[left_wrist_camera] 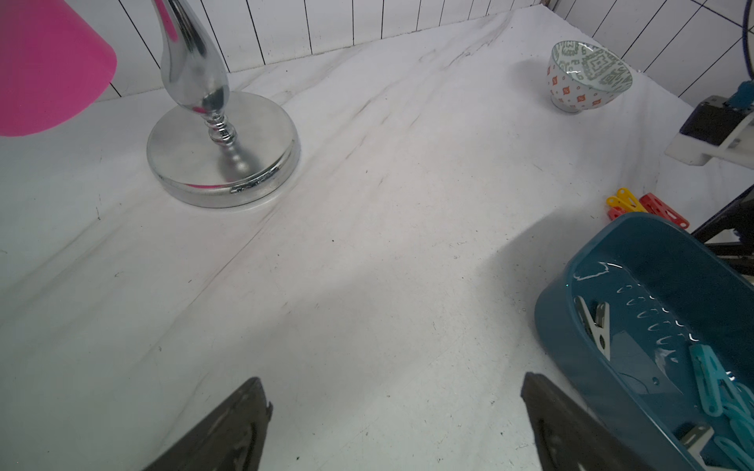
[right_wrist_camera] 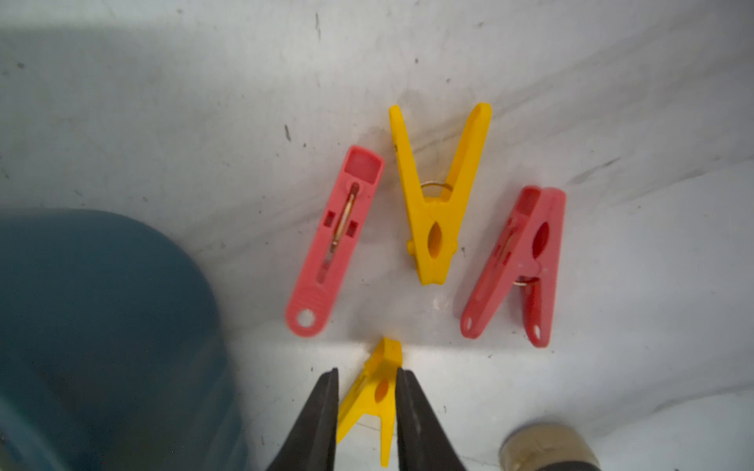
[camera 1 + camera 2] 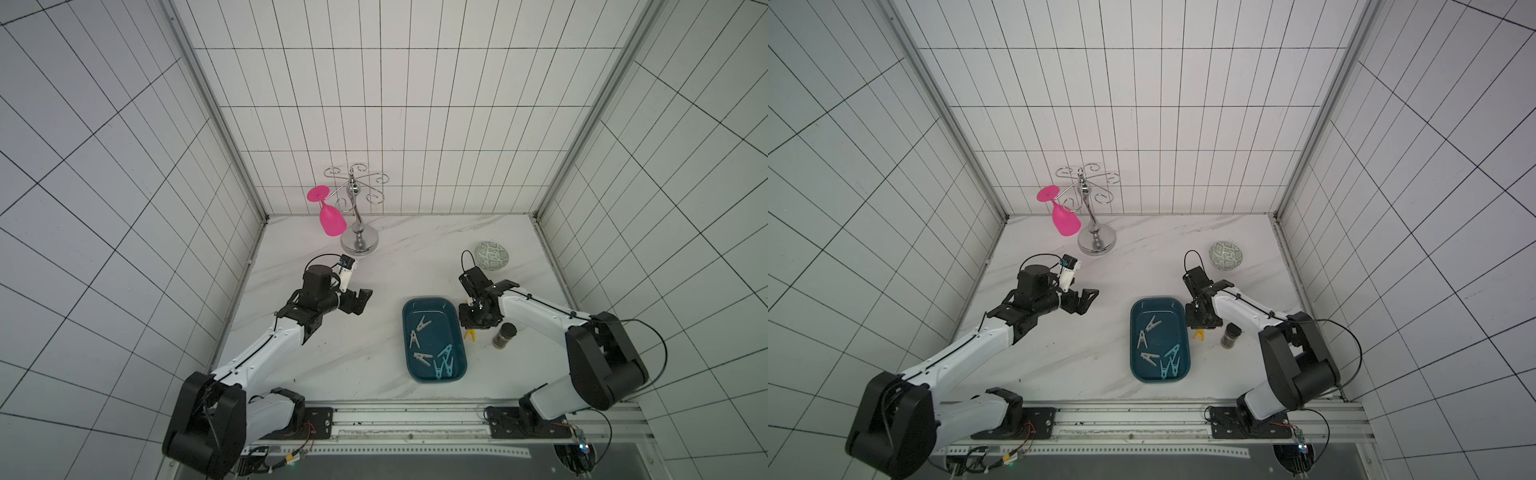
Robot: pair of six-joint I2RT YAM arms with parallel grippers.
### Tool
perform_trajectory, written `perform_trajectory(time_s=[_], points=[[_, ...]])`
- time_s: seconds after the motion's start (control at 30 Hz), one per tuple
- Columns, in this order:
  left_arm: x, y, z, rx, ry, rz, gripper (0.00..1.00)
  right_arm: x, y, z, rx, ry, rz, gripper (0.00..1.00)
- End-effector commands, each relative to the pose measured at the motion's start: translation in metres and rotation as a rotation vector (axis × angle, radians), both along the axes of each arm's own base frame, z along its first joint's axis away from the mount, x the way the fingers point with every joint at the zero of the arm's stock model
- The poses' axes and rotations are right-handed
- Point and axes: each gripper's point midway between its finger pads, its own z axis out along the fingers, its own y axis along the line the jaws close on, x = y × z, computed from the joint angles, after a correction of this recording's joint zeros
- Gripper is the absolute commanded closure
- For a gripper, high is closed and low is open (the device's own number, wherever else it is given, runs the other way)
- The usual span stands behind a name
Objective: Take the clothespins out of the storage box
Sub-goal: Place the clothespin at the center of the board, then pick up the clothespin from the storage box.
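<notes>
- Inside the storage box (image 3: 438,330), a shallow teal plastic tray with rounded corners and a glossy floor, we see three grey clothespins (image 3: 423,324) lying flat and apart. A tangle of light-blue clothespins (image 3: 444,363) sits at the end nearest the arm bases.
- Each is a small A-shaped peg of smooth plastic.
- Just beside the box, on the tabletop (image 3: 353,353), a yellow clothespin (image 2: 438,195) lies between two red clothespins (image 2: 334,240). Wire ring springs show at their waists.
- Our right gripper (image 2: 367,371) points down there. Its black tapered fingers stand close on either side of a second yellow clothespin (image 2: 377,399), and we cannot tell whether they pinch it.
- Our left gripper (image 1: 393,381) hangs well apart from the box, jaws spread wide above the tabletop.
- That tabletop is white, marble-veined and lightly scuffed.
- A small dark-lidded jar (image 3: 504,336) stands upright near the right gripper.
- Farther back sits a round bowl (image 3: 491,255), green-patterned inside with orange motifs outside.
- At the rear, a chrome glass rack (image 3: 359,245) has a mirror-bright round base and curled hooks, and a pink goblet (image 3: 332,222) hangs upside down from one hook.
</notes>
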Motion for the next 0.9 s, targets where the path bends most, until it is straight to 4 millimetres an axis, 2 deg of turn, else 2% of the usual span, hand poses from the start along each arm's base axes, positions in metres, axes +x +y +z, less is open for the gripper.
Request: perform_trajectory(time_s=[0.0, 0.13, 0.3, 0.47, 0.67, 0.87], points=[[0.000, -0.012, 0.011, 0.025, -0.014, -0.052, 0.03, 0.003, -0.002, -0.001, 0.009, -0.014, -0.021, 0.67], [-0.005, -0.034, 0.022, 0.064, -0.015, -0.111, 0.04, 0.012, 0.001, 0.017, 0.031, -0.071, -0.016, 0.60], [-0.012, -0.065, 0.035, 0.115, 0.004, -0.152, 0.05, 0.026, 0.009, 0.054, 0.087, -0.158, -0.009, 0.56], [-0.031, -0.099, 0.037, 0.142, 0.038, -0.192, 0.07, 0.033, 0.012, 0.086, 0.129, -0.247, -0.003, 0.53], [-0.057, -0.143, 0.017, 0.238, 0.113, -0.237, 0.10, 0.033, 0.007, 0.114, 0.156, -0.361, 0.017, 0.51], [-0.052, -0.169, -0.011, 0.288, 0.261, -0.139, 0.13, 0.027, -0.006, 0.131, 0.142, -0.448, 0.012, 0.50]])
